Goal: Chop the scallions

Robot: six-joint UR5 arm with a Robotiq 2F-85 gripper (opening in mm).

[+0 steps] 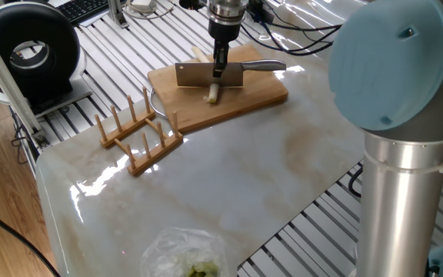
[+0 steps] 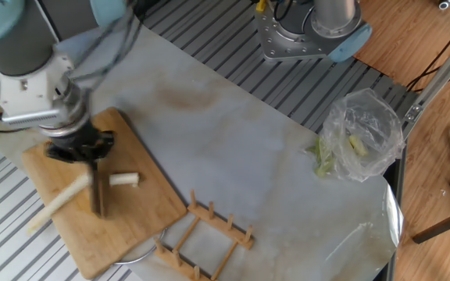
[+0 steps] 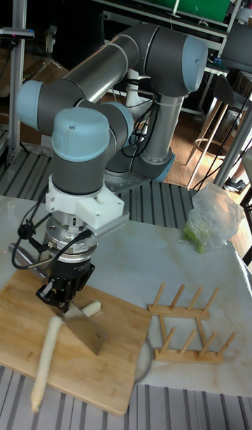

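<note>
the gripper [image 3: 64, 294] was clenched on the cleaver [image 3: 86, 330], blade edge down on the cutting board [image 3: 112, 381] at the far left of the worktop [image 1: 229, 185]. the scallions [image 3: 45, 360] lay across the board, a short stub [image 3: 91, 308] already apart on the blade's other side. judged mid-chop: the next move called for lifting the blade, shifting along the long stalk, and pressing straight down again.
</note>
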